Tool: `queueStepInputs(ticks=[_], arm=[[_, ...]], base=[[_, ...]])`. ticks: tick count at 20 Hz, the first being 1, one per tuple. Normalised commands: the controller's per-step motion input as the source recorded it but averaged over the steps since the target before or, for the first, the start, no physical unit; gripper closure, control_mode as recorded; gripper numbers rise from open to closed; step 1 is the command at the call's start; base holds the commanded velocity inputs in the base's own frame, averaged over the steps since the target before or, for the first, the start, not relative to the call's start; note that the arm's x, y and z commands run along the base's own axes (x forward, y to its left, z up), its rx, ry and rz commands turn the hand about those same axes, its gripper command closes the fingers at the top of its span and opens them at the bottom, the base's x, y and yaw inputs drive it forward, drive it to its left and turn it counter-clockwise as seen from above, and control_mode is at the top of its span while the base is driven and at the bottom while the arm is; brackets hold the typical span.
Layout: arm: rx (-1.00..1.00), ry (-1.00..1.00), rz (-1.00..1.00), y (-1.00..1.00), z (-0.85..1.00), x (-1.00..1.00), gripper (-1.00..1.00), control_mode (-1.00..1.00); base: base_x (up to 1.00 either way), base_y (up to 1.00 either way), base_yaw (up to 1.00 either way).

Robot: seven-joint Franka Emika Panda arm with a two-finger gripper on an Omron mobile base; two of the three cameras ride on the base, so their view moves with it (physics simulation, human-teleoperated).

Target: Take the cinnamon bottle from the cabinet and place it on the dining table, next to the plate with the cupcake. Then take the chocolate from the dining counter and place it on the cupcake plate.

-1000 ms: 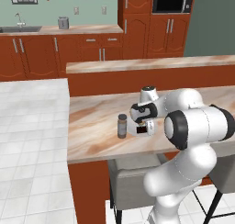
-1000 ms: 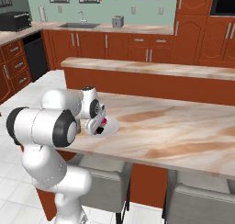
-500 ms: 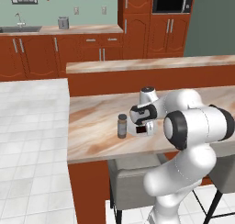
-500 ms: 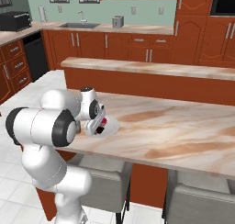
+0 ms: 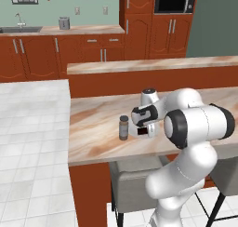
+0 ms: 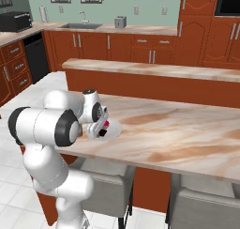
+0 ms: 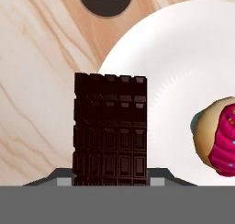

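Jaws: I have them clamped on the chocolate [image 7: 110,129], its long axis running straight out from the grip.
Chocolate: hanging over the near rim of the plate [image 7: 183,67].
Cupcake [image 7: 218,138]: near the middle of the plate.
Cinnamon bottle [image 5: 123,128]: on the worktop [image 5: 93,123] just beside the plate.
Next: I judge lowering and releasing.

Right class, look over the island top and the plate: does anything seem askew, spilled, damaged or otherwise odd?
Nothing stands out. The cinnamon bottle stands upright beside the plate, the cupcake sits intact on it, and the chocolate is whole in the shut gripper above the plate's edge. No spills show.
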Motion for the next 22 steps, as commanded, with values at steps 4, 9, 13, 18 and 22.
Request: queueStepInputs(ticks=[4,9,13,18,22], arm=[[0.00,0.00,0.00,0.00,0.00,0.00,-1.00,-1.00],[0.00,0.00,0.00,-0.02,0.04,0.00,-1.00,-1.00],[0.00,0.00,0.00,-0.01,0.42,-0.04,-1.00,-1.00],[0.00,0.00,0.00,-0.02,0.96,-0.24,-1.00,-1.00],[0.00,0.00,0.00,0.00,0.90,-0.61,-1.00,-1.00]], base=[[0.00,0.00,0.00],[0.00,0.00,0.00],[0.00,0.00,0.00],[0.00,0.00,0.00],[0.00,0.00,0.00]])
